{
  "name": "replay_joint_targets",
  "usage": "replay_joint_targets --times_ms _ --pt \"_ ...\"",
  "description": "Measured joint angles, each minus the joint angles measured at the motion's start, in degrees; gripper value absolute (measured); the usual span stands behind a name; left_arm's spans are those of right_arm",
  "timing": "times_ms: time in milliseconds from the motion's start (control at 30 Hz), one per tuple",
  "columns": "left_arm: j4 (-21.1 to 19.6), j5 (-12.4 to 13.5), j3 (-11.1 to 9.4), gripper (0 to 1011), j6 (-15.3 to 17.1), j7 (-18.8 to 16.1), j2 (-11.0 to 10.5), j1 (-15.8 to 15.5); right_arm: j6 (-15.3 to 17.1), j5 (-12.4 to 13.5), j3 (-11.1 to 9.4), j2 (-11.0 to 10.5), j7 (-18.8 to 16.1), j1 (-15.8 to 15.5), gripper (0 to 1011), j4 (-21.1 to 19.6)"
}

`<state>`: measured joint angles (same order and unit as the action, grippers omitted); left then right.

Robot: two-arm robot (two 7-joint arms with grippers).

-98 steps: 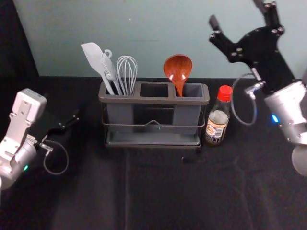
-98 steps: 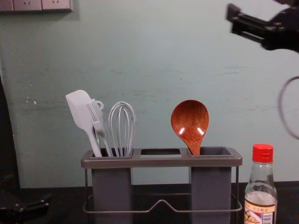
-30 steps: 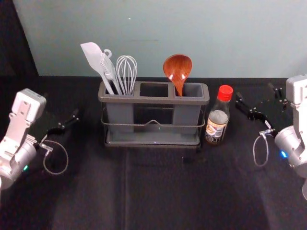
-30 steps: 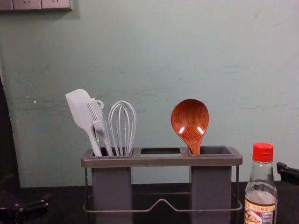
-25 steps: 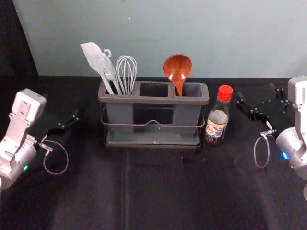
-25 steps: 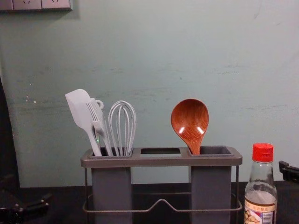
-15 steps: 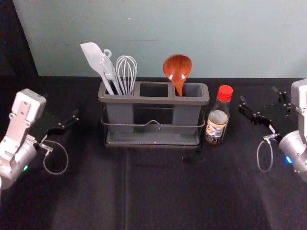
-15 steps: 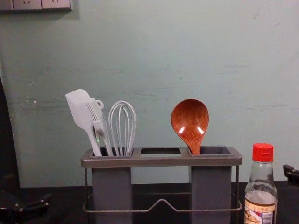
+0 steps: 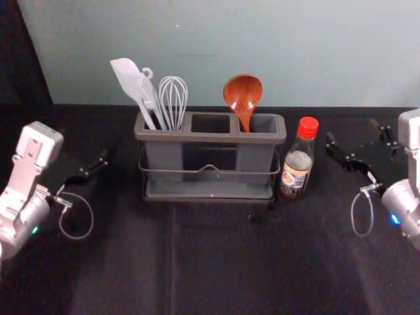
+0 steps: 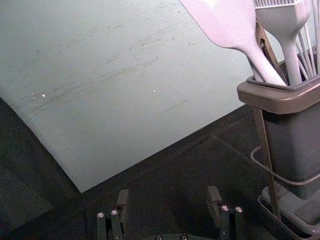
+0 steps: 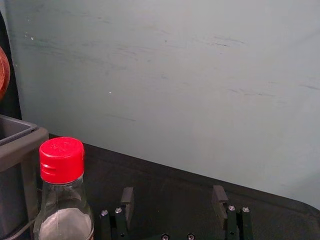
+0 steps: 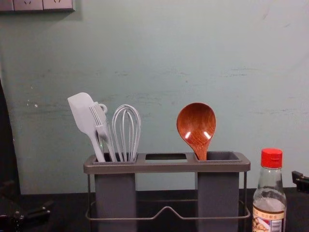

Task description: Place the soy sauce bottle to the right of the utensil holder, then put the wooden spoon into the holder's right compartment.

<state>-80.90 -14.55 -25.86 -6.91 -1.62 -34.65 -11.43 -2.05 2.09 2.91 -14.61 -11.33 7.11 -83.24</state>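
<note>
Bottle of soy sauce (image 9: 296, 172), clear glass with a red cap and printed label, stands in the head view on the black-covered table (image 9: 216, 262), just beside the right end of the grey plastic utensil holder (image 9: 210, 137). The reddish-brown wooden spoon (image 9: 243, 93) sits in the right compartment (image 9: 265, 123). Both placements look done, so what is left is probably just getting clear: the right gripper (image 9: 353, 130), near the bottle on its outer side, should draw outward and back, with no inward swing that could knock the glass. The left gripper (image 9: 84, 146) is parked left of the holder.

Left wrist view: the jaws stand wide, with nothing between them.

Right wrist view: these jaws are wide and empty too, the bottle outside them.

Chest view: the bottle's long axis is vertical, cap up, label toward the camera. The spoon points bowl up, handle down into the compartment, its long axis steep, the bowl leaning slightly left; it seems best left untouched.
</note>
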Motion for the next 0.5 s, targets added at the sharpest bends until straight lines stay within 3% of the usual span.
replay_joint_targets --times_ms 500 --pt "0.0 0.0 0.0 1000 0.0 0.0 0.0 0.0 -0.1 0.0 0.0 0.0 0.0 0.0 1003 0.0"
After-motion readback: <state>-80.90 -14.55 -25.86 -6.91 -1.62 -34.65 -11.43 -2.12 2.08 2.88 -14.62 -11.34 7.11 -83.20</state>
